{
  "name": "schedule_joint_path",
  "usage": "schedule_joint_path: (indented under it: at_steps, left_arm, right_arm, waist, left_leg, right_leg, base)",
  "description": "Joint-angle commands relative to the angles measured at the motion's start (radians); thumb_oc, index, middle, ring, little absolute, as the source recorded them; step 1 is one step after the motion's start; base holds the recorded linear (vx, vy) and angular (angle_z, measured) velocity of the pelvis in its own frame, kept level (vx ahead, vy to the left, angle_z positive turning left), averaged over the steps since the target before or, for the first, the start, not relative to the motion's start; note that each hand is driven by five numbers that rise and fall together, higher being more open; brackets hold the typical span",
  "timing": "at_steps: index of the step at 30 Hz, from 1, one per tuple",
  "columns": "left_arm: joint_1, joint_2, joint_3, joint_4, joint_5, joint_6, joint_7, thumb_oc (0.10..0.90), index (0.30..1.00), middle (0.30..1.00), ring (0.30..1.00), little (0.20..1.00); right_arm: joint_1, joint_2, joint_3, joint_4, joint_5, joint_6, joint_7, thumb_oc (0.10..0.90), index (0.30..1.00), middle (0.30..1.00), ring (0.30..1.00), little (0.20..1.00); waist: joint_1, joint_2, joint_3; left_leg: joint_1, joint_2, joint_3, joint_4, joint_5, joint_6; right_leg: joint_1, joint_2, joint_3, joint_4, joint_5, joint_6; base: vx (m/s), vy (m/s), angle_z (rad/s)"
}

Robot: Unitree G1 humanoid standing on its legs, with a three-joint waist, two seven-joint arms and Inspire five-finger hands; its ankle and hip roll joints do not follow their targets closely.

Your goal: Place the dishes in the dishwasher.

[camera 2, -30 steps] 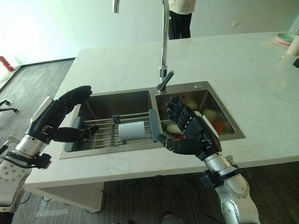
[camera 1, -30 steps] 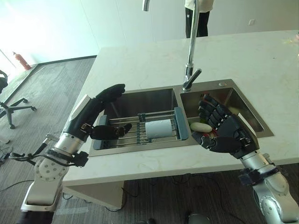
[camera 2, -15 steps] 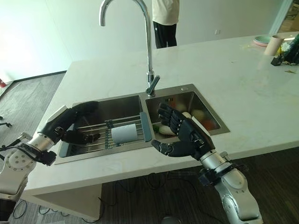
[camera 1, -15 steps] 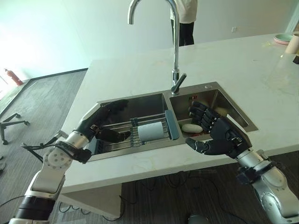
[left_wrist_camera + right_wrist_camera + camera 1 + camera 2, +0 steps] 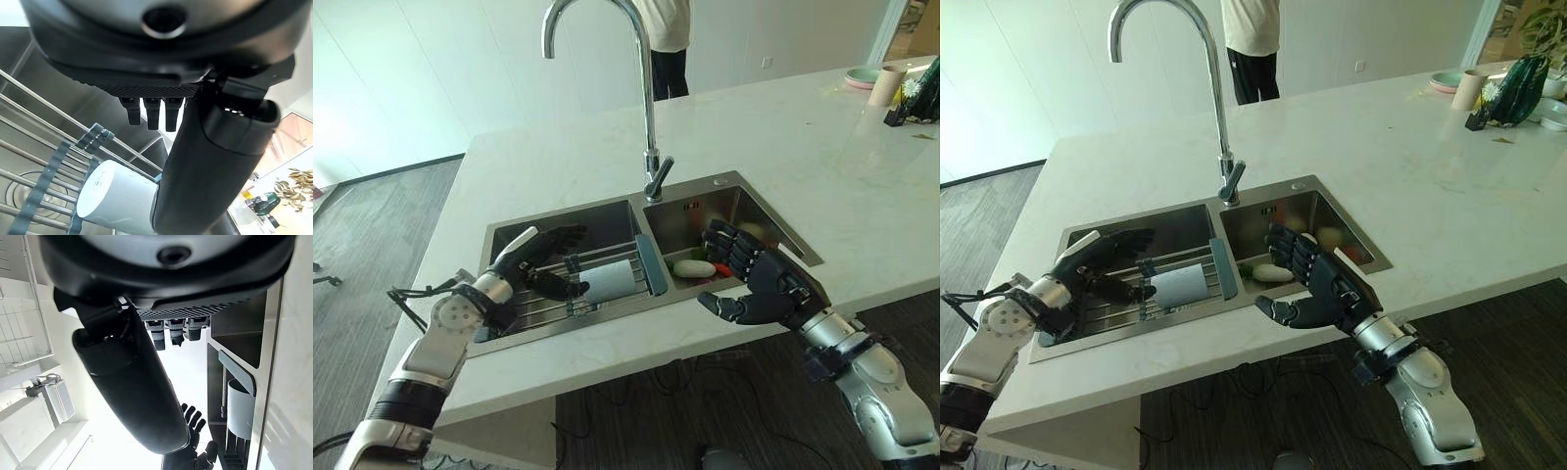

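Dishes here include a white cup lying on its side on the wire rack across the left sink basin, long axis running left to right; the left hand hovers just left of it, fingers wide and holding nothing, clearly the nearer one. Over the right basin the right hand hangs spread and empty, near the worktop edge.
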Motion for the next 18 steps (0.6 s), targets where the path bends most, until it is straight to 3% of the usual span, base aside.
schedule_joint_path:
  at_steps: [1, 18]
  left_arm:
    - [-0.155, 0.036, 0.017, -0.007, 0.002, -0.067, 0.027, 0.8, 0.9, 0.9, 0.9, 0.9]
    - [-0.163, 0.012, -0.012, 0.052, 0.029, -0.052, -0.018, 0.8, 0.9, 0.9, 0.9, 0.9]
  right_arm:
    - [-0.132, -0.018, -0.028, -0.048, 0.023, -0.081, 0.011, 0.8, 0.9, 0.9, 0.9, 0.9]
    - [-0.117, -0.019, -0.036, -0.046, -0.014, -0.079, 0.028, 0.8, 0.9, 0.9, 0.9, 0.9]
  waist:
    - [-0.001, 0.011, -0.032]
    - [-0.022, 0.006, -0.03]
  left_leg:
    - [-0.006, 0.022, -0.021, 0.073, -0.172, -0.014]
    - [0.009, 0.021, 0.002, 0.073, -0.181, -0.006]
  right_leg:
    - [0.09, -0.04, -0.038, -0.021, -0.116, 0.101]
    - [0.09, -0.03, -0.018, -0.021, -0.113, 0.101]
  base:
    - [-0.01, 0.004, -0.05]
    - [0.0, 0.003, -0.04]
